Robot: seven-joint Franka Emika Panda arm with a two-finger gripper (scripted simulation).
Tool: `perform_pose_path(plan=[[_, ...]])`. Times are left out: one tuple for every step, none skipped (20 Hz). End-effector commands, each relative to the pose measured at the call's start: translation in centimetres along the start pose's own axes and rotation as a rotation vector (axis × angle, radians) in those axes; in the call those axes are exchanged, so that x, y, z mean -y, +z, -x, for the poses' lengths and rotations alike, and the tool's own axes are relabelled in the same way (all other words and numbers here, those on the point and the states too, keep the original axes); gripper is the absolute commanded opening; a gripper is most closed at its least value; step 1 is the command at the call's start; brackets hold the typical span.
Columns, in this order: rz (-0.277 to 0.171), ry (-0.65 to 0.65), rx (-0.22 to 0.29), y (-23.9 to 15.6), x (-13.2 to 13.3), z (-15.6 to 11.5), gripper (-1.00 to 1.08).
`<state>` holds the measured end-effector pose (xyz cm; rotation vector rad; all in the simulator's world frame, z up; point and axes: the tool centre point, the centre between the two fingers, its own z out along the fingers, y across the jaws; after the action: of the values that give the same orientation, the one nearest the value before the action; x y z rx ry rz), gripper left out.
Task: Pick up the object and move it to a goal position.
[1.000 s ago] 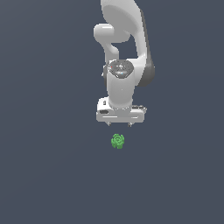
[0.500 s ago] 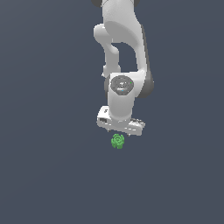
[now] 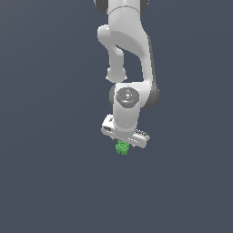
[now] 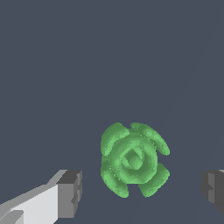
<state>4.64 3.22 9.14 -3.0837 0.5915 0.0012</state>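
The object (image 3: 122, 147) is a small bright green, bumpy, roundish thing with ridged lobes, lying on the dark grey floor. In the exterior view my white gripper (image 3: 125, 140) hangs tilted directly over it, with the hand's lower edge just at the object's top. In the wrist view the object (image 4: 133, 159) lies between my two dark-tipped fingers (image 4: 70, 193), with a clear gap on each side. The gripper (image 4: 142, 190) is open and empty, and the fingers do not touch the object.
The floor (image 3: 50, 182) is a plain dark grey surface all around, with no other objects in either view. The white arm (image 3: 129, 50) rises above the gripper to the top of the exterior view.
The arm has come down and the hand has turned and tilted. The gripper has gone from well above the object to right over it. The object has not moved.
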Motion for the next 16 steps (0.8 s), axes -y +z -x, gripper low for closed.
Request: perform_pose_path(plan=[[0.001,0.01,-0.001,0.2,0.0,-0.1,1.0],[0.001,0.011,-0.001,0.2,0.0,-0.1,1.0],[0.001,0.007,0.0,0.1,0.0,-0.1,1.0],[0.001,0.007,0.0,0.2,0.0,-0.1,1.0],[0.001,0.007,0.0,0.3,0.0,-0.1,1.0],[0.001,0.007,0.0,0.5,0.0,-0.1,1.0],[0.001,0.008,0.0,0.7,0.0,-0.1,1.0],[0.001,0.008,0.0,1.1,0.0,0.0,1.0],[0.001,0.008,-0.001,1.5,0.0,0.0,1.0],[0.001,0.008,-0.001,1.9,0.0,0.0,1.0],[0.001,0.009,-0.001,2.5,0.0,0.0,1.0],[0.001,0.01,-0.001,3.1,0.0,0.0,1.0],[0.001,0.01,-0.001,3.6,0.0,0.0,1.0],[0.001,0.01,-0.001,4.1,0.0,0.0,1.0],[0.001,0.011,-0.001,4.5,-0.1,0.0,1.0],[0.001,0.011,-0.001,4.8,0.0,0.0,1.0]])
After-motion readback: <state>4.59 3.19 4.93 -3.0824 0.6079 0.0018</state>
